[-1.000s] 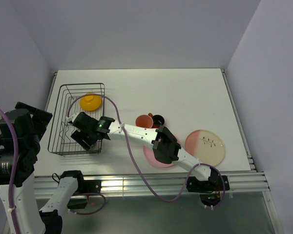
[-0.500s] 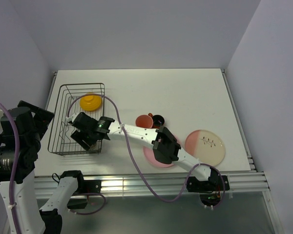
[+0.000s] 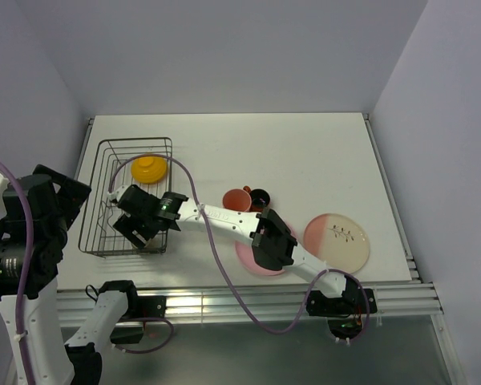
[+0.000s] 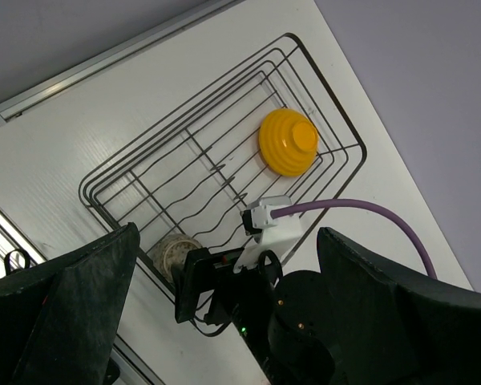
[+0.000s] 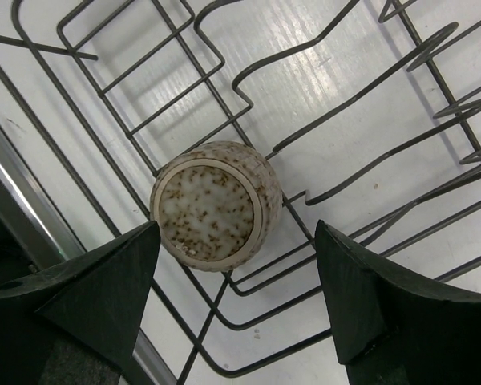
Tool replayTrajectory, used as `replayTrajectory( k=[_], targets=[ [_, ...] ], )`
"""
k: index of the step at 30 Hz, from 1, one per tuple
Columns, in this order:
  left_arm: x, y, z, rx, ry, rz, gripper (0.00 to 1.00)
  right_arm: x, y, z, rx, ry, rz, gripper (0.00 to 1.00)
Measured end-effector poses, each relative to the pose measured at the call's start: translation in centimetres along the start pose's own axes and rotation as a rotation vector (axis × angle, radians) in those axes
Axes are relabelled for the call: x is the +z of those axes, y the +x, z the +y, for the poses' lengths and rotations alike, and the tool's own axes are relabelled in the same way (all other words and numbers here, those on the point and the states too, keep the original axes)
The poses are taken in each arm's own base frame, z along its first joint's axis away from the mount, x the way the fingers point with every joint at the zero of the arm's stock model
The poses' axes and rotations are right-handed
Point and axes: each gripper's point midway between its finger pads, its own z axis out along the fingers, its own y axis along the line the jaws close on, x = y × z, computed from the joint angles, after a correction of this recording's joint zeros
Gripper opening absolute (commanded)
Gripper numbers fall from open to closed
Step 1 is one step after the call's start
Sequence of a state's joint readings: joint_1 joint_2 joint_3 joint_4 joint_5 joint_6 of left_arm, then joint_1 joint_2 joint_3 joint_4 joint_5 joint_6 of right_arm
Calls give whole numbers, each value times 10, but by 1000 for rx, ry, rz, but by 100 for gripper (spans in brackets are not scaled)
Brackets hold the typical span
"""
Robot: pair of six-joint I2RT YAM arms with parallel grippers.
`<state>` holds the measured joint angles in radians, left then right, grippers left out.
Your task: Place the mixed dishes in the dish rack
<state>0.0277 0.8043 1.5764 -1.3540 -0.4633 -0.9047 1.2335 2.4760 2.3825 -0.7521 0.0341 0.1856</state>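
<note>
The dish rack (image 3: 96, 192) stands at the table's left. The orange-yellow bowl (image 3: 147, 168) lies upside down in its far end, also in the left wrist view (image 4: 289, 142). The small speckled beige cup (image 5: 216, 204) rests in the rack's near corner (image 4: 172, 253). My right gripper (image 5: 236, 321) hovers over it, open, with the cup just beyond its fingertips and untouched; in the top view the gripper (image 3: 132, 227) is over the rack's near end. My left gripper (image 4: 224, 321) is open and empty, high above the rack. The pink tumbler (image 3: 236, 199), dark red-brown cup (image 3: 260, 196), pink plate (image 3: 256, 258) and pink-and-cream plate (image 3: 337, 241) sit on the table.
My right arm (image 3: 224, 218) stretches across the table over the pink plate, its purple cable (image 3: 200, 216) looping near the rack. My left arm (image 3: 32, 233) is raised at the left edge. Walls close the table on three sides.
My right gripper has opened slightly wider over the rack's near end. My left arm has drifted a little. The dishes have not moved.
</note>
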Motion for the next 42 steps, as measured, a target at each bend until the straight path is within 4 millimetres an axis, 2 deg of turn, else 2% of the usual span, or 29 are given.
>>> replayTrajectory(
  k=[5, 7, 9, 11, 13, 15, 17, 19, 21, 23, 26, 30, 33, 37, 40, 42],
  targets=[
    [-2, -4, -8, 29, 12, 14, 99, -16, -10, 2, 8, -2, -19, 86],
    [-4, -11, -17, 44, 35, 11, 97, -31, -20, 0, 29, -3, -39, 85],
    [-6, -15, -26, 55, 64, 11, 95, -55, -35, -2, 59, -8, -78, 85],
    [-8, -16, -37, 69, 105, 26, 92, -88, -56, -9, 100, -10, -134, 85],
    [-7, -10, -47, 87, 150, 65, 91, -126, -76, -25, 149, 3, -200, 85],
    [-3, -1, -58, 101, 192, 112, 88, -171, -87, -50, 207, 39, -255, 84],
    [5, 15, -67, 117, 226, 179, 87, -214, -88, -82, 277, 86, -303, 84],
    [13, 31, -75, 126, 253, 242, 86, -253, -75, -116, 352, 140, -334, 84],
    [20, 46, -82, 132, 280, 307, 85, -285, -51, -150, 425, 208, -342, 84],
    [27, 59, -91, 136, 308, 367, 85, -307, -21, -178, 489, 273, -335, 84],
    [30, 75, -104, 145, 358, 430, 85, -325, 28, -201, 563, 336, -301, 84],
    [13, 112, -132, 217, 467, 538, 86, -328, 95, -215, 650, 381, -213, 84],
    [0, 144, -153, 275, 526, 617, 86, -321, 127, -219, 706, 390, -155, 84],
    [-4, 177, -168, 323, 541, 693, 86, -314, 144, -228, 773, 386, -118, 83],
    [-1, 195, -173, 350, 521, 726, 86, -312, 150, -242, 838, 388, -107, 79],
    [-2, 202, -174, 361, 517, 740, 86, -304, 155, -253, 873, 388, -82, 77]
  ],
)
